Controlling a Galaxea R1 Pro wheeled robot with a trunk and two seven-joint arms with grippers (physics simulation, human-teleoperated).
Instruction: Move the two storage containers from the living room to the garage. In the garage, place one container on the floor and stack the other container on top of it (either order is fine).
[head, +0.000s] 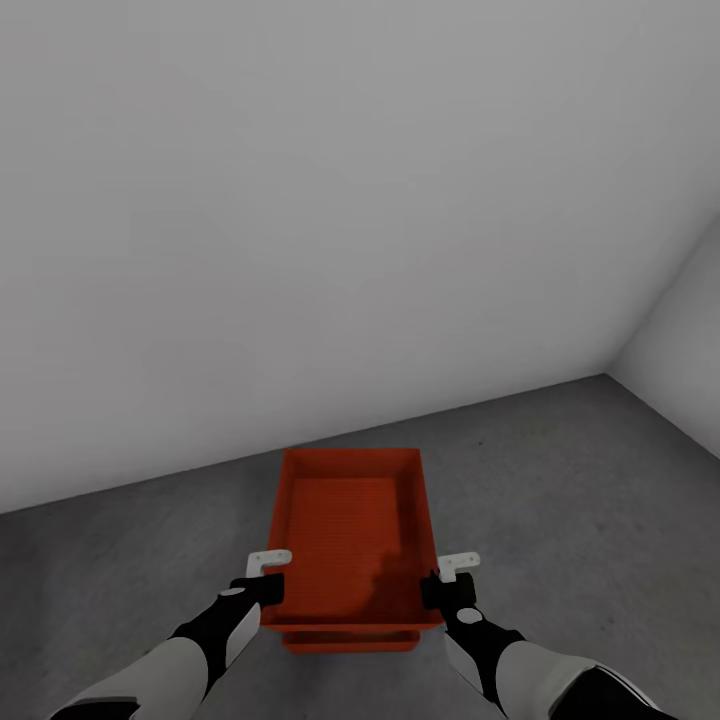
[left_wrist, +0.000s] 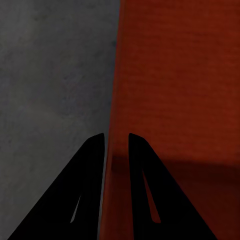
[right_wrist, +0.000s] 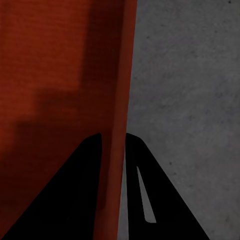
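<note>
The upper storage container (head: 350, 530) sits over a lower container (head: 350, 640), mostly hidden, on the concrete floor (head: 560, 480). Left gripper (head: 268, 588) and right gripper (head: 432, 590) each pinch a side wall.

Orange-red container held above another on concrete floor (head: 560, 480)

Two orange-red bins, open-topped, thin-walled, rectangular. Upper bin (head: 350, 530) sits level, long axis running away from the robot toward the pale grey wall, its ribbed bottom bare. Lower bin (head: 350, 642) shows as a strip of rim and wall under the upper one's near edge, aligned with it, not yet stacked. Both lie over the dark grey concrete floor (head: 560, 480), near a corner of the garage.
</note>
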